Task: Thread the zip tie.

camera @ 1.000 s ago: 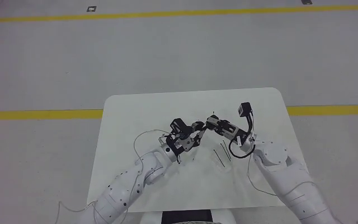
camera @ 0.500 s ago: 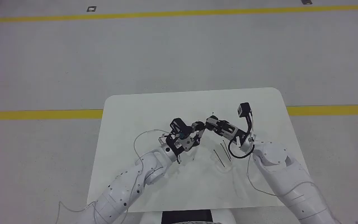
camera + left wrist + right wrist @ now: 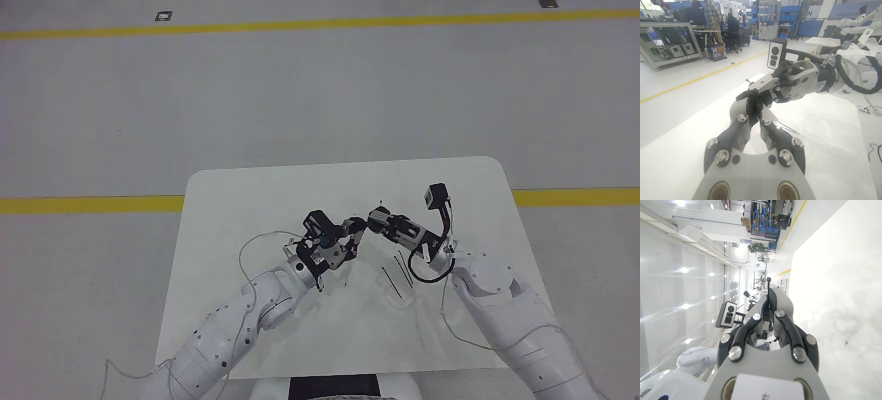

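Above the middle of the white table my two grippers meet tip to tip. My left gripper is shut on a black zip tie, whose strap runs up between its fingers. My right gripper is shut on the same tie from the opposite side. In the right wrist view the tie's square head sticks out past the fingertips. Where the strap meets the head is hidden between the fingers.
Several spare black zip ties lie loose on the table just beneath the right arm. The table's rounded far corner is close by. Bare tabletop lies on all sides of the grippers.
Both gripper tips have stayed in place, still joined at the zip tie. The loose ties have not moved.
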Controlling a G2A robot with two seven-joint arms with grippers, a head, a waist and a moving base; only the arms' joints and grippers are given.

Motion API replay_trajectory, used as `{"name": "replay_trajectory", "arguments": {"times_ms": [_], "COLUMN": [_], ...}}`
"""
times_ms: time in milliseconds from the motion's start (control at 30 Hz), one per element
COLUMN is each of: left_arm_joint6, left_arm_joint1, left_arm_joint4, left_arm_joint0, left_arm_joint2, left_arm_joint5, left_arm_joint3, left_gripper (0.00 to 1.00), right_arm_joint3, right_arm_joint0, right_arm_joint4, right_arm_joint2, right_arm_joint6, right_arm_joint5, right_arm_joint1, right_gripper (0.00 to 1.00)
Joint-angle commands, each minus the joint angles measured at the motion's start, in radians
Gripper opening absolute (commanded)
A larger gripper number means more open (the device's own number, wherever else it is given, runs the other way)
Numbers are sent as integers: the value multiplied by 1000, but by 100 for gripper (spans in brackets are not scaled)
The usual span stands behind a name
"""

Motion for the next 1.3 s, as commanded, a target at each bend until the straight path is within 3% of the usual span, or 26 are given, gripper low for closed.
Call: {"name": "replay_trajectory", "arguments": {"times_ms": [0,133,300,467,567,900,1033,1067,1267], "left_arm_joint6": [0,-38,-122,-216,-309,-309,-331,-353,-452], "left_arm_joint1": [1,7,25,53,80,80,77,78,100], "left_arm_joint4": [-4,-55,-141,-254,-339,-339,-503,-581,-805], "left_arm_joint0": [3,10,17,17,3,3,12,15,24], "left_arm_joint2": [-6,-33,-88,-86,-82,-82,-95,-104,-122], "left_arm_joint5": [-1,-39,-142,-142,-142,-142,-142,-142,-142], "left_arm_joint3": [-1,-3,-18,-72,-97,-97,-78,-74,-102], "left_gripper": [0,0,0,0,0,0,0,0,0], "right_arm_joint3": [2,7,22,30,14,14,14,16,20], "right_arm_joint0": [-1,-7,-22,-31,-31,-31,-31,-33,-46], "right_arm_joint4": [-2,-10,-37,-112,-181,-181,-181,-179,-180], "right_arm_joint2": [3,19,51,89,106,106,106,107,136], "right_arm_joint6": [-4,-9,8,58,70,70,70,61,36], "right_arm_joint5": [1,-4,-37,-117,-117,-117,-117,-114,-117], "right_arm_joint1": [-1,0,6,16,21,21,21,21,22], "right_gripper": [100,100,100,100,100,100,100,100,100]}}
